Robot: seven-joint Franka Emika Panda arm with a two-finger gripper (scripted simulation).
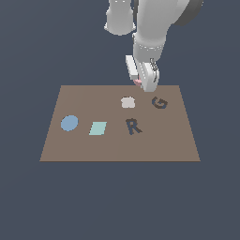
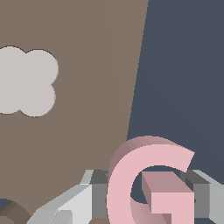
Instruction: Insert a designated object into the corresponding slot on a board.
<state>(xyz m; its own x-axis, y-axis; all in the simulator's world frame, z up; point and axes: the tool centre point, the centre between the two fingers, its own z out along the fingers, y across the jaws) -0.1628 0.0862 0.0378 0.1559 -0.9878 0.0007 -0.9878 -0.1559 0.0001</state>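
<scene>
The pink letter-G block (image 2: 151, 183) is held in my gripper (image 2: 151, 199), whose grey fingers (image 2: 98, 194) close on it from both sides. In the exterior view only a pink sliver (image 1: 137, 82) shows between the white fingers of the gripper (image 1: 142, 80), which hangs above the far edge of the brown board (image 1: 84, 145). The dark G-shaped slot (image 1: 160, 102) lies on the board just in front of the gripper, toward the exterior view's right. In the wrist view a curved dark edge (image 2: 8, 213) shows at the corner; the block hangs over the board's edge.
On the board lie a pale cloud-shaped piece (image 1: 128, 102) (image 2: 24, 81), a dark R-shaped recess (image 1: 133, 126), a teal square (image 1: 98, 128) and a blue disc (image 1: 69, 123). A dark grey floor (image 1: 28, 56) surrounds the board.
</scene>
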